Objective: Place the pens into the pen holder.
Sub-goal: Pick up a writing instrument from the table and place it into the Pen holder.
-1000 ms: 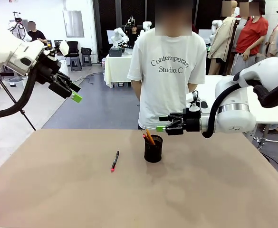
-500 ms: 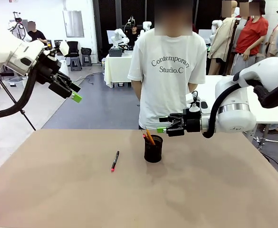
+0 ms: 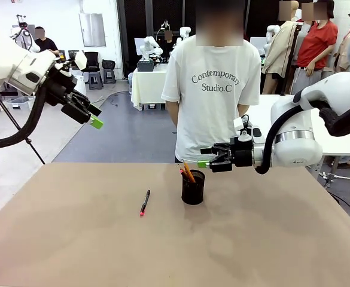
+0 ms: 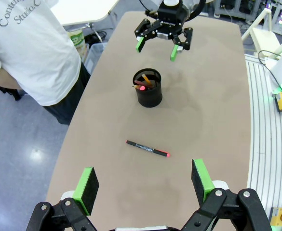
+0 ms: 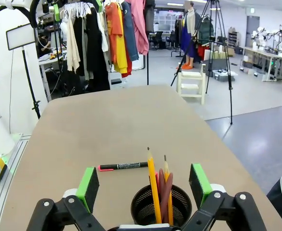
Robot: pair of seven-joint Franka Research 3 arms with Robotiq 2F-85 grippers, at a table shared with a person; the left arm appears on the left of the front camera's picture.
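Note:
The black mesh pen holder [image 3: 193, 187] stands upright mid-table, with a yellow-orange pencil [image 3: 188, 172] and a dark red pen [image 5: 168, 190] sticking out of it. A black pen with a red end [image 3: 145, 202] lies flat on the table to the holder's left, seen too from the left wrist [image 4: 148, 148] and the right wrist [image 5: 124, 166]. My right gripper [image 3: 205, 156] hovers open just right of and above the holder [image 5: 161, 207], holding nothing. My left gripper [image 3: 91, 116] hangs open and high at the far left, well above the table and the holder [image 4: 148, 89].
A person in a white T-shirt [image 3: 213, 89] stands at the table's far edge behind the holder. The brown tabletop [image 3: 103, 251] is bare around the lying pen. Other tables and a clothes rack [image 5: 107, 33] stand farther off.

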